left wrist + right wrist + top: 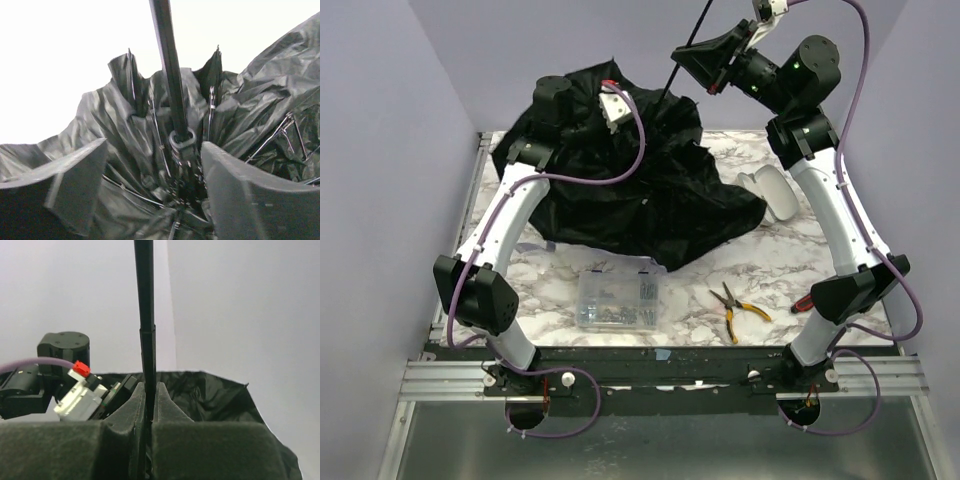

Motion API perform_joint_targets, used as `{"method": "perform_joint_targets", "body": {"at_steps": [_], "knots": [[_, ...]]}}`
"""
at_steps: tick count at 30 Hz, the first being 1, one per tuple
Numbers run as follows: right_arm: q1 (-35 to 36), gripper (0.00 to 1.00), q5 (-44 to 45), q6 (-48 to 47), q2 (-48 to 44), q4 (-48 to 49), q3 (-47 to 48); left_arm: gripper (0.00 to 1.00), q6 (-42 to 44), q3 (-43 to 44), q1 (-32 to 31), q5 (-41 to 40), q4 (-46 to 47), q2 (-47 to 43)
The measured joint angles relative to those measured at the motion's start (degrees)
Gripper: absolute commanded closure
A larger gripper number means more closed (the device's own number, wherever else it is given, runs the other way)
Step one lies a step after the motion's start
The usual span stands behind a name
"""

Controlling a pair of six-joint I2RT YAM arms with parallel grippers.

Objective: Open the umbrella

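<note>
From above, the umbrella point(640, 200) lies as a slack black heap at the far middle of the table point(800, 270), its thin shaft point(688, 45) slanting up to the far right.

Left wrist: the left gripper point(155, 170) gapes wide and empty astride the runner point(182, 141) among fine ribs point(270, 135). That collar looks the firm spot to push, the canopy point(100, 125) being soft and light.

Right wrist: the right gripper point(148, 400) is clamped on the shaft, which is stiff but slim and probably slippery.

Overhead, two wrist close-ups on umbrella point(650, 210)
</note>
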Motion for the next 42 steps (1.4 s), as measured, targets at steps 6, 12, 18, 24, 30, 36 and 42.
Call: {"method": "perform_joint_targets", "body": {"at_steps": [6, 12, 18, 24, 30, 36, 42], "knots": [[-0.1, 0.99, -2.9, 1.7, 0.0, 0.7, -1.2, 0.49, -1.8, 7.6, -4.2, 0.1, -2.9, 0.8], [-0.1, 0.99, -3.5, 2.5, -0.3, 1.0, -2.3, 0.57, -3.6, 9.8, -6.1, -0.1, -3.5, 3.1], [-0.1, 0.99, -3.5, 2.0, -1.1, 0.9, -3.3, 0.57, -3.6, 8.0, -7.0, 0.4, -6.5, 3.6], [-0.1, 0.99, -3.5, 1.4, -1.5, 0.9, -3.5, 0.53, -4.7, 3.7, -5.8, -0.5, -8.5, 2.0], [-0.1, 0.99, -3.5, 1.5, -1.6, 0.9, -3.5, 0.55, -5.4, 1.1, -6.0, -0.6, -9.7, 0.2], [-0.2, 0.99, -3.4, 1.6, -1.6, 1.0, -3.5, 0.70, -8.7, 5.3, -8.5, -0.6, -8.8, 0.6], [-0.2, 1.00, -3.0, 1.9, -1.6, 1.9, -4.3, 0.84, -12.5, 7.8, -9.0, -0.8, -6.1, 1.8]]}}
